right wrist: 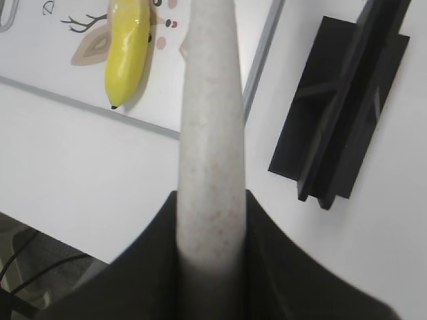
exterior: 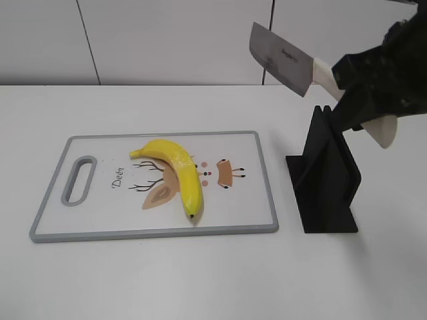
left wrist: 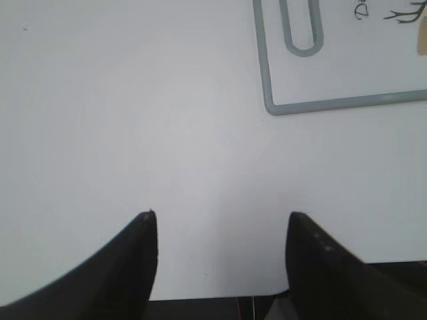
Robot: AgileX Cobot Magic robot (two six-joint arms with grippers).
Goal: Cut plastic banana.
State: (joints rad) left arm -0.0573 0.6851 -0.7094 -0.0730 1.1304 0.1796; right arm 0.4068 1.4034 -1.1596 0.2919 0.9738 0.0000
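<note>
A yellow plastic banana point(exterior: 177, 173) lies whole on a white cutting board point(exterior: 100, 213) with a grey rim and deer print; it also shows in the right wrist view point(right wrist: 128, 47). My right gripper point(exterior: 357, 93) is shut on the cream handle point(right wrist: 210, 147) of a cleaver knife, whose grey blade point(exterior: 280, 59) hangs in the air above and to the right of the board, over the black stand. My left gripper point(left wrist: 220, 223) is open and empty over bare table, left of the board's handle corner point(left wrist: 303, 40). It is out of the exterior view.
A black knife stand point(exterior: 327, 180) sits on the white table right of the board; it also shows in the right wrist view point(right wrist: 343, 113). A white panelled wall runs behind the table. The table's front edge shows in the right wrist view.
</note>
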